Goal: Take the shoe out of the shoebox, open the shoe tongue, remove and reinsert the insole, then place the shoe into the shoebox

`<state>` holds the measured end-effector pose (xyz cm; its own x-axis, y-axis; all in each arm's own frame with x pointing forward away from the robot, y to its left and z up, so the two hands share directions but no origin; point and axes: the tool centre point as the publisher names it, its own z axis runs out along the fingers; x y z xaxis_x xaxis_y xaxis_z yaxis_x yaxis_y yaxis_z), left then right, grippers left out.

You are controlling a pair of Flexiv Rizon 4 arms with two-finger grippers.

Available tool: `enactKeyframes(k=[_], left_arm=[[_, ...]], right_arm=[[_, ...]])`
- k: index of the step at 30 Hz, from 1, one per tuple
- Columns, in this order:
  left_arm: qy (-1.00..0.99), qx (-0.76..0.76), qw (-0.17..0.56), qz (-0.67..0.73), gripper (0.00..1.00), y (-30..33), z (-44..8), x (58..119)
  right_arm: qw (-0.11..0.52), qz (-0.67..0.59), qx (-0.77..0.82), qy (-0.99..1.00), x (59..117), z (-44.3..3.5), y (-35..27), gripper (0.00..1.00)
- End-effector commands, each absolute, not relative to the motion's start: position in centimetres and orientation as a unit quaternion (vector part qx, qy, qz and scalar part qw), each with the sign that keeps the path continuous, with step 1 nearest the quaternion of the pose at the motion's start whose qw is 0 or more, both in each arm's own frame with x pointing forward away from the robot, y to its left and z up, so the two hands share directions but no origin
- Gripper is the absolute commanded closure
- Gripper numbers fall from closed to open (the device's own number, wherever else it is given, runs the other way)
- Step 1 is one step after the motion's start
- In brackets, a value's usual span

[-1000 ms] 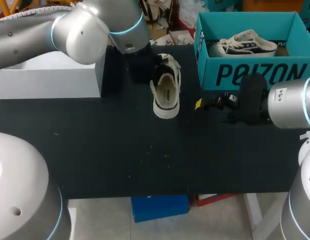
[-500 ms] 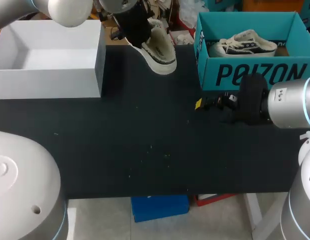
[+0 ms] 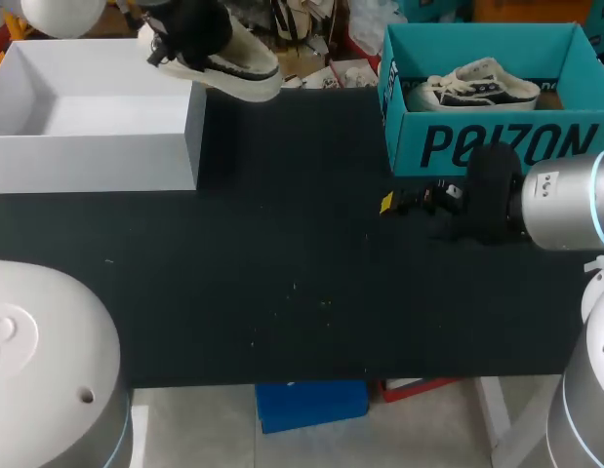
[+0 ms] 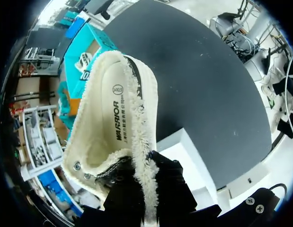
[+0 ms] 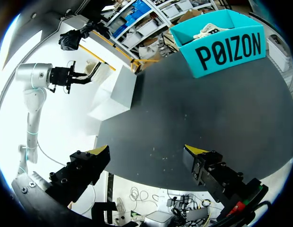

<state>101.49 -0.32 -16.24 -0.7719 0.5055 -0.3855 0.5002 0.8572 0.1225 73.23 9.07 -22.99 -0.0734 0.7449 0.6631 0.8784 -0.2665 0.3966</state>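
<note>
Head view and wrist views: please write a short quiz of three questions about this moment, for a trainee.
1. True or false: the cream shoe rests on the table.
2. What lies in the teal box? A) a second shoe B) a loose insole only C) nothing
3. Fill in: the right gripper is ____ (open or shut).

Key: 1 false, the left gripper holds it in the air by the white box. 2 A. 3 open, with nothing between its fingers.
</note>
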Motion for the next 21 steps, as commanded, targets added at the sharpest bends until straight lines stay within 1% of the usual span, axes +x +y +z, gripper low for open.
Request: enactKeyframes(k=[1, 10, 21], left_arm=[[0.97, 0.025, 0.241, 0.027, 1.0, 3.3, -16.4, 100.9], [0.97, -0.053, 0.233, 0.039, 1.0, 9.4, -18.6, 101.7], [0.972, -0.051, 0.228, 0.034, 1.0, 12.6, -21.7, 102.4]], right_arm=[[0.079, -0.419, -0.677, -0.6, 73.2, -23.0, 9.1, 0.0], [0.079, -0.419, -0.677, -0.6, 73.2, -23.0, 9.1, 0.0], [0.079, -0.419, -0.677, -0.6, 73.2, -23.0, 9.1, 0.0]])
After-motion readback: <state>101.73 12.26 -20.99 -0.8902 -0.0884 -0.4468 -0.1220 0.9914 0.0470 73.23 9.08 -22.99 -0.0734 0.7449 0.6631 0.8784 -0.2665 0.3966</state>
